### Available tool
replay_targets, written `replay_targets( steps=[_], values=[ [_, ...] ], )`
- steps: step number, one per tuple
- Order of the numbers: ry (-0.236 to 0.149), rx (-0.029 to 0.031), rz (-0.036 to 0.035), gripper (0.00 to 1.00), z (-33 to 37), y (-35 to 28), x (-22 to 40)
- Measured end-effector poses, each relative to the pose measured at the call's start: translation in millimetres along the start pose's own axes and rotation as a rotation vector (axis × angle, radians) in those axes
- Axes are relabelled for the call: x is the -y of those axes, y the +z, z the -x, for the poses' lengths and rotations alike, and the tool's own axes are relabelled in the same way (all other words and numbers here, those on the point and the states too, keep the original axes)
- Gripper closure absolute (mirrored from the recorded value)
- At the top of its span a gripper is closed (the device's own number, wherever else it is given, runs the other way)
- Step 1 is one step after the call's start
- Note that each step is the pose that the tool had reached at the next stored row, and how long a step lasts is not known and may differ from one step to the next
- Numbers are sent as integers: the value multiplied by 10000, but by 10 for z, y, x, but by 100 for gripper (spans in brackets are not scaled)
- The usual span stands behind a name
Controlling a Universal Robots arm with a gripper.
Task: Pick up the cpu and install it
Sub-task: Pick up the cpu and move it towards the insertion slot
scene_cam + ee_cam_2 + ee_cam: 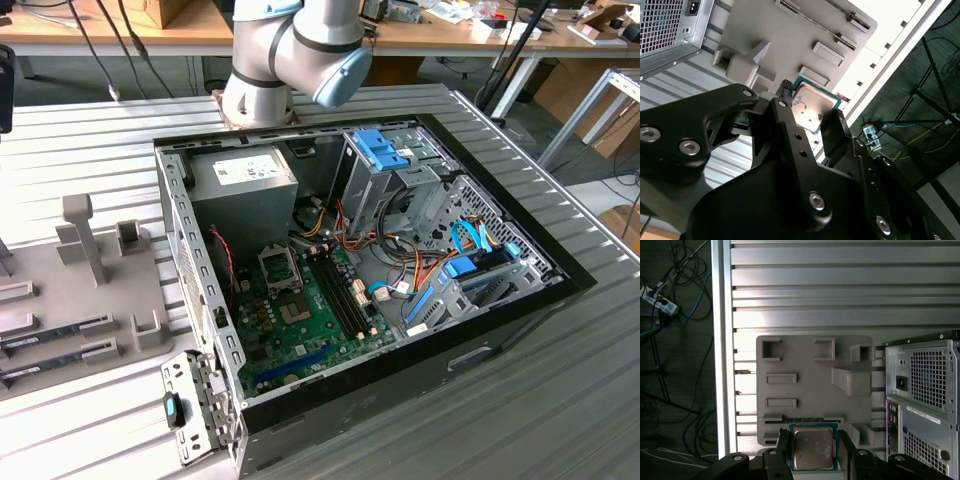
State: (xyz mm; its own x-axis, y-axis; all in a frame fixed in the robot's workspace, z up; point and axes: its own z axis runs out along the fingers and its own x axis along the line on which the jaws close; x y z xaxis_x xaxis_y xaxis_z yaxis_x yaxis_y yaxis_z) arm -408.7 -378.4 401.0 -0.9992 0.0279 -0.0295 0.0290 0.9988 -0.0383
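Silver-grey cpu (813, 450) sits clamped between the black end effector's (809, 106) two fingers (832, 124) (they cover its side edges), above the grey holder tray (805, 360) on the slatted table (840, 290), beside the computer case (925, 390); whether it touches the tray is hard to tell

The small flat square cpu (813, 450), silver-grey on its metal top with a thin green rim, shows between the fingers of the matte black metal gripper (813, 442) at the edge of the pale grey moulded plastic tray (805, 360). The tray lies on the silver ribbed metal table (840, 290), striped with parallel grooves. Beside the tray, the open black steel computer case (500, 330) holds a green motherboard (300, 310), bright blue plastic drive latches (383, 150) and a plain grey power-supply box (245, 185).
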Motion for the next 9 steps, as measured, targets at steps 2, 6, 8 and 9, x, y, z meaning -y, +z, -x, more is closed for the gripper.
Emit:
replay_targets(
  steps=[2,6,8,9],
  values=[
    [0,0,0,53,42,1,-1],
    [0,0,0,53,105,3,-3],
    [0,1,0,53,133,4,-4],
    [0,0,0,53,151,4,-4]
  ],
)
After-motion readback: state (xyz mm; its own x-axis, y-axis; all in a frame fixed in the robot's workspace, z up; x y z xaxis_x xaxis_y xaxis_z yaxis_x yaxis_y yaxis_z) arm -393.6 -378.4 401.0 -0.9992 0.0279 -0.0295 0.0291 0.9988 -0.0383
